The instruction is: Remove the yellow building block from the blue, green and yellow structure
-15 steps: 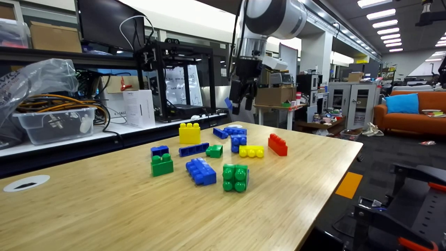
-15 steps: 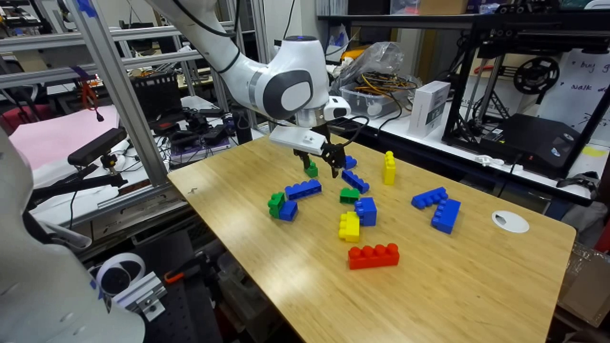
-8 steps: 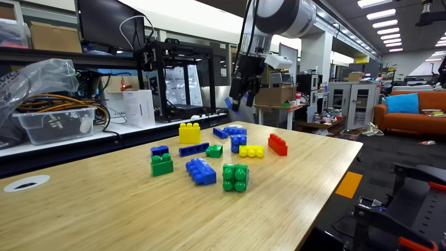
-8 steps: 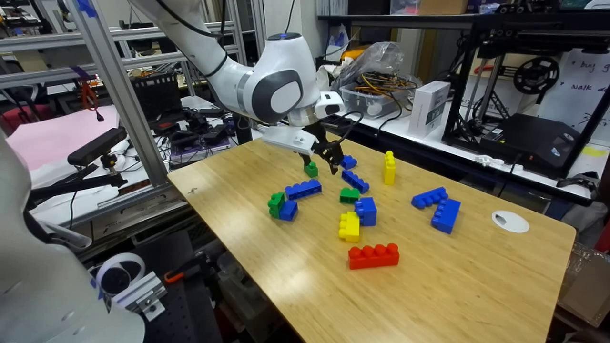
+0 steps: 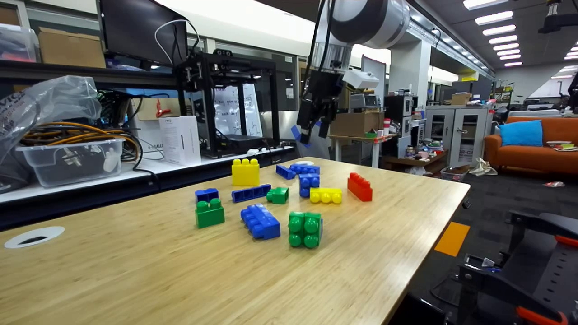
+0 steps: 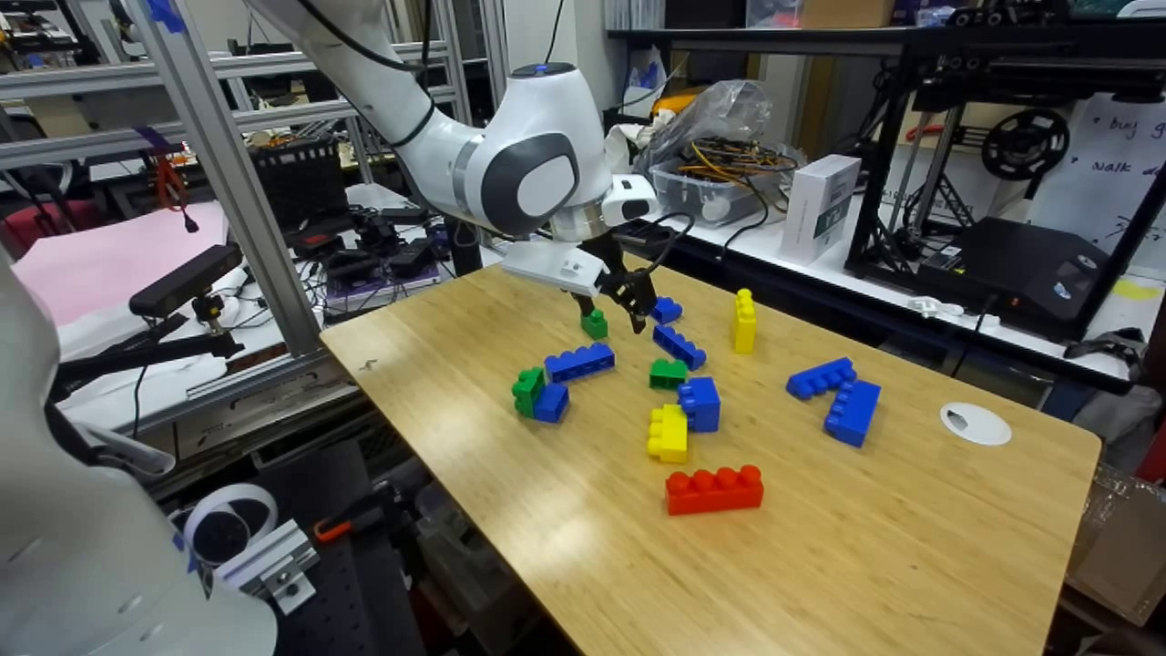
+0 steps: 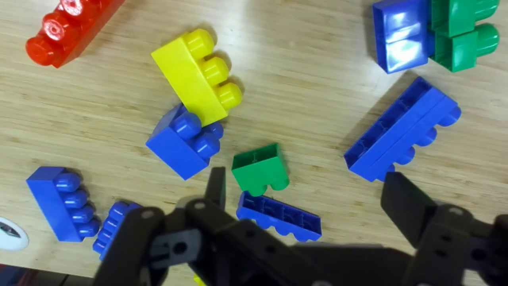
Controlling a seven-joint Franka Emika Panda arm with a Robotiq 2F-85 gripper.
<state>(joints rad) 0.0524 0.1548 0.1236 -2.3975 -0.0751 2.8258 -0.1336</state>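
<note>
A yellow brick (image 6: 672,434) lies on its side and touches a blue brick (image 6: 700,404); it also shows in an exterior view (image 5: 325,195) and in the wrist view (image 7: 190,79). A taller yellow block (image 6: 745,323) stands apart. A green brick (image 7: 454,39) is joined to a blue brick (image 7: 403,37). I see no single stack holding blue, green and yellow. My gripper (image 7: 307,194) is open and empty, above the bricks; it shows in both exterior views (image 5: 314,132) (image 6: 610,314). The lone green brick (image 7: 260,171) and a blue brick (image 7: 279,216) appear between its fingers.
A red brick (image 6: 713,492) lies beyond the yellow brick. Two blue bricks (image 6: 821,378) lie side by side near a white disc (image 6: 976,424). Another long blue brick (image 6: 580,363) and a green brick (image 5: 210,215) lie on the wooden table (image 6: 838,547).
Between one second and half a second ago, my gripper shifted a little and tilted, to the left in an exterior view. Since then it has stayed still. No brick has moved.
</note>
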